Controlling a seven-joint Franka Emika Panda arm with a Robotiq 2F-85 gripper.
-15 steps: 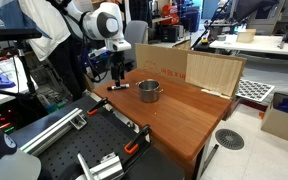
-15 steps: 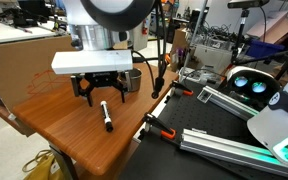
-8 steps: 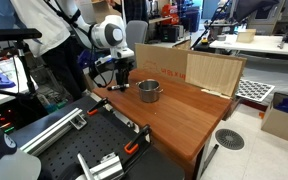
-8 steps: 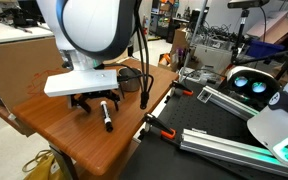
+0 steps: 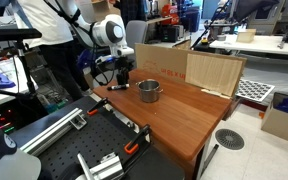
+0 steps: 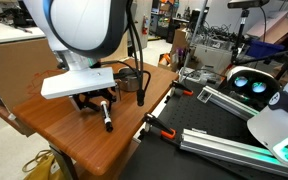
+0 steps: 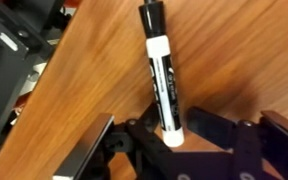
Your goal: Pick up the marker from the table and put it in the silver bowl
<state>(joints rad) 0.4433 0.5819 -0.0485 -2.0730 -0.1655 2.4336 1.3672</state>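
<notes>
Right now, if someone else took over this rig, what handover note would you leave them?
The gripper is low over the table, jaws either side of the marker at its near end; whether they already pinch it is unclear.
The marker lies flat on the table, not lifted.
The silver bowl stands upright on the table, apart from the marker.
Done: approach only.
Left: close if needed, lift, carry to the silver bowl, release.

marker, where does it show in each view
In an exterior view: the marker lies left of centre, just left of the silver bowl.
In an exterior view: left of centre, lying on the wood.
Wrist view: centre, running top to bottom.
Shared landmark: the reddish-brown table.
</notes>
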